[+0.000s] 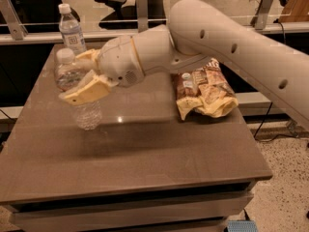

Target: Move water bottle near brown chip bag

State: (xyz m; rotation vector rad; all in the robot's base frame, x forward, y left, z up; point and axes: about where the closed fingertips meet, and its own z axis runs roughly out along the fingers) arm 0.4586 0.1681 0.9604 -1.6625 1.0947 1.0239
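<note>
The water bottle (89, 114) is clear ribbed plastic with a white cap and stands upright, slightly tilted, at the left of the table. My gripper (73, 78) is shut on its upper body, with one pale yellow finger (89, 88) in front and the other behind. The bottle's base seems to hang just above the tabletop. The brown chip bag (204, 87) lies flat at the right back of the table, well to the right of the bottle, partly under my arm.
A slimmer bottle with a tall white label (71, 29) stands at the table's back left corner, just behind the gripper. The brown table (145, 153) has its front edge near the camera. A railing and an office chair are behind.
</note>
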